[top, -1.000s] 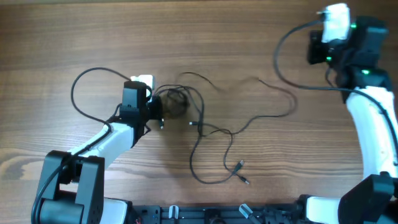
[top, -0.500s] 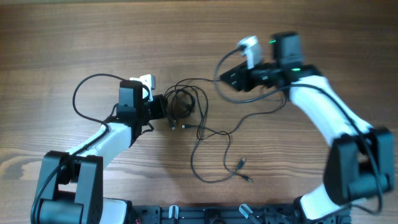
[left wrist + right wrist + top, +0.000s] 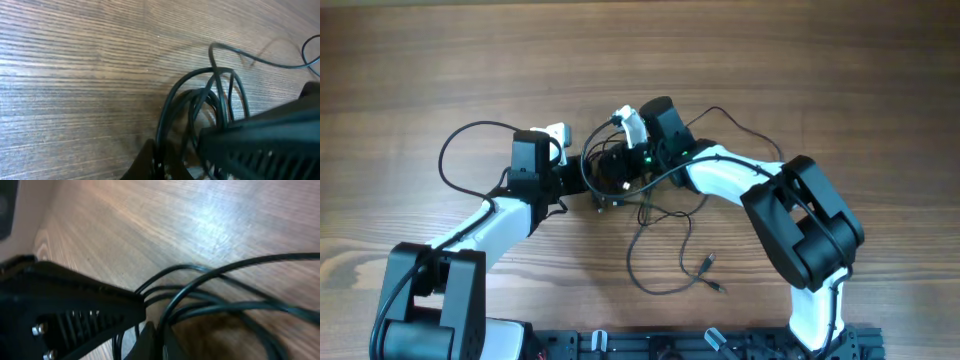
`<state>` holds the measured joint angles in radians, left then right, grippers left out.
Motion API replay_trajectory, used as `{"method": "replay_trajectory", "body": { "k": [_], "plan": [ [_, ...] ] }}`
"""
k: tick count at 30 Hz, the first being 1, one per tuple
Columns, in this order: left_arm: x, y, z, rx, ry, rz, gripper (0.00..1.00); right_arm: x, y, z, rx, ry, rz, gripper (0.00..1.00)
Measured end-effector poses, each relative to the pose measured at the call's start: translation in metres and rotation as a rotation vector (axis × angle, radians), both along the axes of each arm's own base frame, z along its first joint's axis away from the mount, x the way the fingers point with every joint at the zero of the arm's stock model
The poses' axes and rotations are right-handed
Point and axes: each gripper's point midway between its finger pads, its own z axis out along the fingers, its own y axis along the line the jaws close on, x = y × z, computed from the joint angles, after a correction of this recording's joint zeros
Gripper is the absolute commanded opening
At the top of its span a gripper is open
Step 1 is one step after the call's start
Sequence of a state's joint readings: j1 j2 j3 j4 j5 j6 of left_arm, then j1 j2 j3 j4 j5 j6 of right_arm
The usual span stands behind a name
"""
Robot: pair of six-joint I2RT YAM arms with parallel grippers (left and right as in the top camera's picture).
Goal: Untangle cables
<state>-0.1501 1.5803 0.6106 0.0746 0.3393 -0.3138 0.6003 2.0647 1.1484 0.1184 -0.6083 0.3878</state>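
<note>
Left tool (image 3: pixel 582 183) and right tool (image 3: pixel 612 172) are crowding the cables (image 3: pixel 216 82); housings are hiding both jaws, so grip state cannot be told.

Wood table (image 3: pixel 420 60). Tangled cable bundle (image 3: pixel 607 185) near centre. Left gripper (image 3: pixel 582 182) sits at the bundle's 9 o'clock, touching it. Right gripper (image 3: pixel 617 166) comes in over the bundle from 2 o'clock, white camera (image 3: pixel 630 123) on its wrist. Finger opening unclear from above for both. Loose cable loop (image 3: pixel 638 262) trails toward 5 o'clock, with plug ends (image 3: pixel 708 266) on the loop's 3 o'clock side.
</note>
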Motion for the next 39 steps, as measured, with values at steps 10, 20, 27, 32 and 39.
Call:
{"method": "replay_trajectory", "body": {
  "k": [10, 20, 27, 32, 39],
  "plan": [
    [-0.018, 0.036, -0.026, 0.185, 0.118, 0.12, 0.04, 0.066, -0.154, 0.126, 0.081, -0.076, -0.279, 0.04],
    [-0.013, 0.074, -0.026, 0.219, 0.147, 0.363, 0.04, 0.045, -0.274, 0.113, -0.172, 0.025, -0.532, 0.04],
    [-0.009, 0.094, -0.025, 0.065, 0.198, 0.616, 0.04, 0.031, -0.247, 0.128, -0.073, -0.072, -0.299, 0.04],
    [0.067, 0.038, 0.073, -0.592, -0.069, 0.539, 0.04, 0.008, -0.196, 0.137, -0.021, -0.132, -0.09, 0.04],
    [0.084, 0.05, 0.169, -0.904, -0.276, 0.385, 0.04, 0.013, -0.217, 0.11, -0.232, -0.085, -0.209, 0.04]
  ]
}}
